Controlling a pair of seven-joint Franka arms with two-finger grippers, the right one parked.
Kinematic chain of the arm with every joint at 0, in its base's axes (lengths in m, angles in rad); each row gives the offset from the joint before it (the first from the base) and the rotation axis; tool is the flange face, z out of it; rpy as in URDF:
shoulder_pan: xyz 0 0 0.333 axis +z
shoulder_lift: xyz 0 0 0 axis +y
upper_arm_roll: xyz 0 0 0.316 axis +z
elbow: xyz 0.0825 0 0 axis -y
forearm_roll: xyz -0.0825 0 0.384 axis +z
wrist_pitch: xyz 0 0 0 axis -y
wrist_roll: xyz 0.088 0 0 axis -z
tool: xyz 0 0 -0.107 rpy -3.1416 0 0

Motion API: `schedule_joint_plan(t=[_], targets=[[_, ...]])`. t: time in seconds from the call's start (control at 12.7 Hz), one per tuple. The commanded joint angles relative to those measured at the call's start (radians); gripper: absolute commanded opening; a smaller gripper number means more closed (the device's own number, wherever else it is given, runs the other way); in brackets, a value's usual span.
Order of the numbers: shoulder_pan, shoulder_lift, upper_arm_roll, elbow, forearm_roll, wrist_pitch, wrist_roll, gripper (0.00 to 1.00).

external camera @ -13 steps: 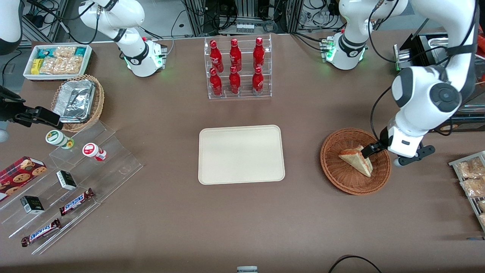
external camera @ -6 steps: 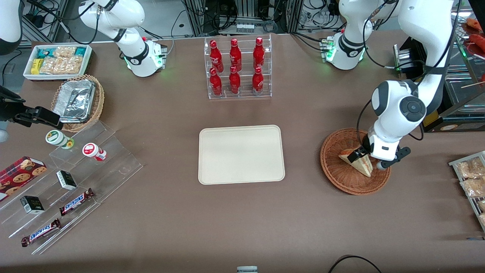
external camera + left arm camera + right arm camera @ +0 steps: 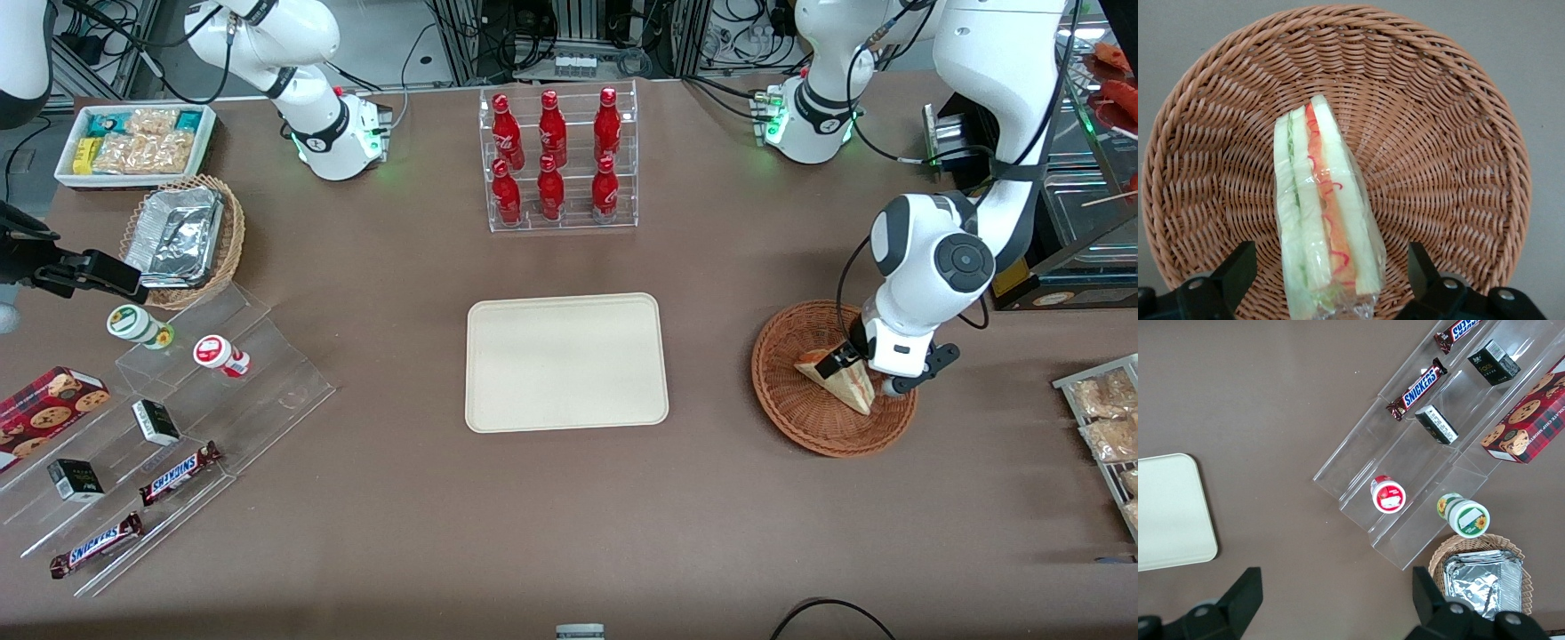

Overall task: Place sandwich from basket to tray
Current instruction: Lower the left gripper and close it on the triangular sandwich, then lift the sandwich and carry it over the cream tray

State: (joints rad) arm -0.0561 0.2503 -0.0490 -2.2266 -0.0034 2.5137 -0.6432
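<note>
The sandwich (image 3: pixel 834 377) is a clear-wrapped white-bread wedge with orange-red and green filling. It lies in the round reddish-brown wicker basket (image 3: pixel 782 418) toward the working arm's end of the table. My left gripper (image 3: pixel 852 368) is low over the basket and open. Two dark fingers sit on either side of the wedge. In the left wrist view the sandwich (image 3: pixel 1321 213) stands on edge in the basket (image 3: pixel 1438 133), between the fingers of my gripper (image 3: pixel 1329 253), with gaps on both sides. The cream tray (image 3: pixel 565 363) lies bare at the table's middle.
A clear rack of red bottles (image 3: pixel 558 160) stands farther from the front camera than the tray. Acrylic steps with snack bars and cups (image 3: pixel 178 391), a tan basket of foil trays (image 3: pixel 182 236) and a white snack bin (image 3: pixel 133 142) lie toward the parked arm's end. Bagged snacks (image 3: pixel 1107 427) lie past the basket.
Over the last second my left arm came down over the basket, bringing the gripper around the sandwich. Since half a second ago it has barely moved. The sandwich has not moved.
</note>
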Motion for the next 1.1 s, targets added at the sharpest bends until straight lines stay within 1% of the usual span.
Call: schedule_joint_plan(t=[0.0, 0.08, 0.16, 0.24, 0.31, 0.39, 0.47, 0.63, 1.02], targets=[[0.006, 0.024, 0.0, -0.015, -0.006, 0.049, -0.036, 0.99], [0.004, 0.027, 0.0, -0.013, -0.007, 0.051, -0.041, 0.92], [0.004, 0.029, 0.0, -0.015, -0.006, 0.051, -0.041, 0.82], [0.004, 0.033, 0.0, -0.015, -0.006, 0.051, -0.042, 0.57], [0.004, 0.04, 0.0, -0.013, -0.006, 0.05, -0.042, 0.37], [0.006, 0.035, 0.0, -0.01, -0.006, 0.044, -0.042, 0.25], [0.006, 0.029, 0.0, -0.004, -0.007, 0.039, -0.044, 0.16], [0.006, -0.003, 0.0, 0.011, -0.007, -0.024, -0.052, 0.09], [-0.01, -0.088, -0.011, 0.181, 0.017, -0.367, -0.046, 0.08]])
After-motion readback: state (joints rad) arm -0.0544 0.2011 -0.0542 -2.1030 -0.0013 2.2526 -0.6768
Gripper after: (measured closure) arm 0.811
